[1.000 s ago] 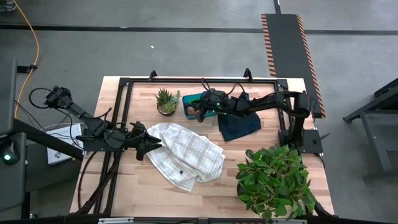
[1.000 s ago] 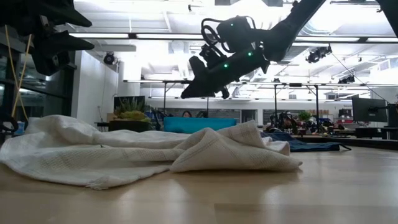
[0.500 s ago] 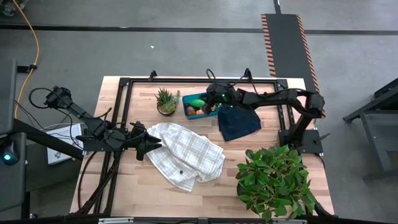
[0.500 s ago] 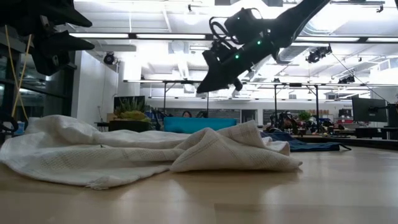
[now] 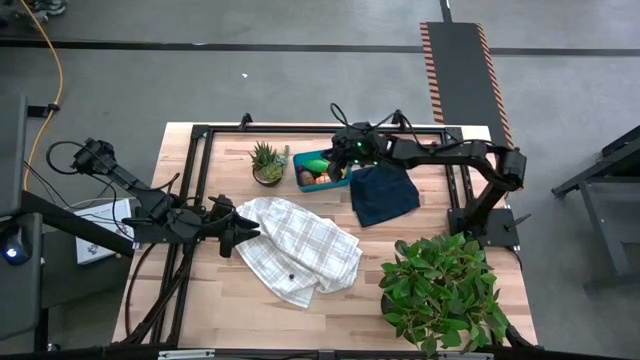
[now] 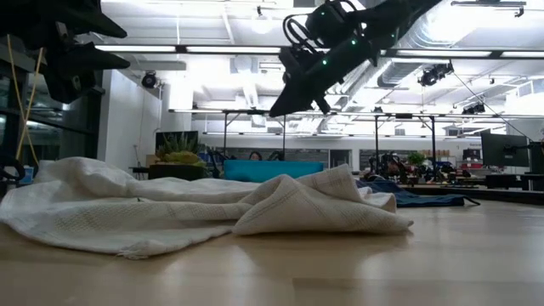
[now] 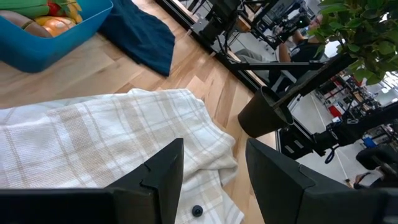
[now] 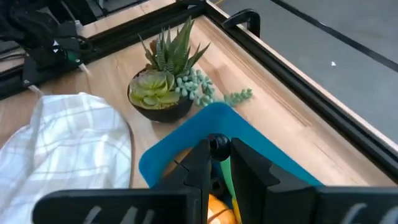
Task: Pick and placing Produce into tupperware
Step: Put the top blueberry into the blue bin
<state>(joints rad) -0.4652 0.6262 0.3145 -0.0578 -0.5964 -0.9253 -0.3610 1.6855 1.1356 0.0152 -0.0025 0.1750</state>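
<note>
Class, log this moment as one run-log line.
right tool: shut, above tupperware | produce: in tupperware | left tool: open, at cloth

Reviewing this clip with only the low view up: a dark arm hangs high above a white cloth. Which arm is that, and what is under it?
Observer: The right gripper, above the blue container at the table's far edge.
Operator: Anything in the container?
Observer: Yes, produce: green, orange, yellow and red pieces.
Operator: Is that gripper carrying anything?
Observer: Yes; its fingers are shut with something between them.
Operator: And the other arm?
Observer: The left gripper waits open at the checked towel's edge.
</note>
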